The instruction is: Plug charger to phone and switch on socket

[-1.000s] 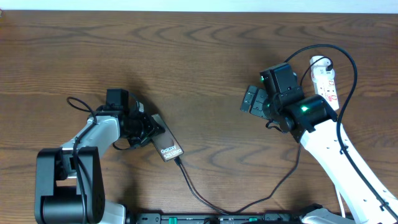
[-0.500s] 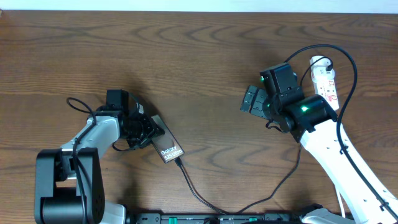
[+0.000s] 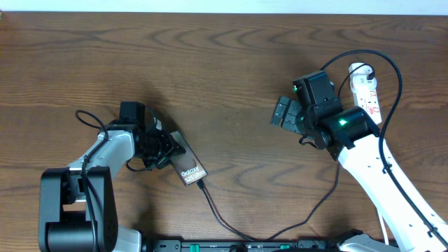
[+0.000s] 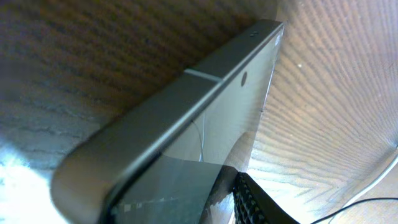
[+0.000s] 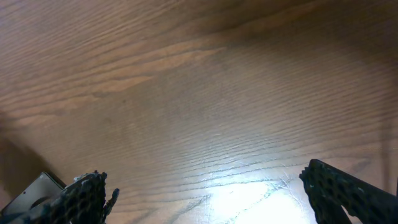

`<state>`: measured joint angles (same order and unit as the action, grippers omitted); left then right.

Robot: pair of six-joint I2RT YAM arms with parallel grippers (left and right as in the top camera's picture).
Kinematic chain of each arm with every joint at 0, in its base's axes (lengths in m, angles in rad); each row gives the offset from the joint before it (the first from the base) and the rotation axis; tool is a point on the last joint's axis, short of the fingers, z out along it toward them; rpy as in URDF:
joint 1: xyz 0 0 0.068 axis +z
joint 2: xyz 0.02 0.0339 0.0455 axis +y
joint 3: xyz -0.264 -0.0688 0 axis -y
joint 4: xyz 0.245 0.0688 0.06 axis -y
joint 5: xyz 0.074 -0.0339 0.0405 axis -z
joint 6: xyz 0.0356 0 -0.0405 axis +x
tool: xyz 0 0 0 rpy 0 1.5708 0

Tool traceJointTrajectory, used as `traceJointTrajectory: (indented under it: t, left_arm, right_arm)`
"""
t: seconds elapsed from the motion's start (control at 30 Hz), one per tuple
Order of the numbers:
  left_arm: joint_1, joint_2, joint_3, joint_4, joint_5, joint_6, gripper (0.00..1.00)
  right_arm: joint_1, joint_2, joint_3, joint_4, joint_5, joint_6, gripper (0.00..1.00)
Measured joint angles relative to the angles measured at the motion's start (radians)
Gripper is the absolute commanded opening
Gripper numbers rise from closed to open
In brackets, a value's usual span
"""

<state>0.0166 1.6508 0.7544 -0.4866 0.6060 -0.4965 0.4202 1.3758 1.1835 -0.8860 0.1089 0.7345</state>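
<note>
The phone [image 3: 189, 166] sits left of centre on the table [image 3: 224, 63], angled from far left to near right. The left gripper [image 3: 157, 145] grips its far-left end. The charger [image 3: 222, 220] meets the phone's near-right end and runs toward the near edge. The socket [image 3: 367, 91] lies at the far right. The right gripper [image 3: 284, 114] is to its left, well apart from the phone.

The phone [image 3: 189, 166] end held in the left gripper [image 3: 159, 147] is covered by its fingers from overhead, and in the left wrist view the slab is blurred at close range, its near end cut off at the lower edge. The charger [image 3: 218, 215] tip, at the phone end away from that gripper, is too small to judge as seated, and the cable bends back up near the overhead view's lower edge. Behind the right gripper [image 3: 283, 112], the socket [image 3: 367, 87] is partly hidden by the arm, its switch position too small to read.
</note>
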Motion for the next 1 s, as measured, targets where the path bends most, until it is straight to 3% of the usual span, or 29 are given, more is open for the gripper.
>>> traceJointTrajectory:
  t: [0.77,0.87,1.0]
  left_arm:
    - [0.000,-0.010,0.007,-0.063,-0.037,0.000,0.40]
    - [0.000,-0.010,0.007,-0.063,-0.037,-0.001,0.48]
    - [0.000,-0.014,0.010,-0.066,-0.036,-0.001,0.49]
  right_arm:
    - [0.000,0.000,0.000,-0.004,0.000,0.000,0.99]
    - [0.000,0.000,0.000,-0.004,0.000,0.000,0.99]
    - [0.000,0.000,0.000,-0.004,0.000,0.000,0.99]
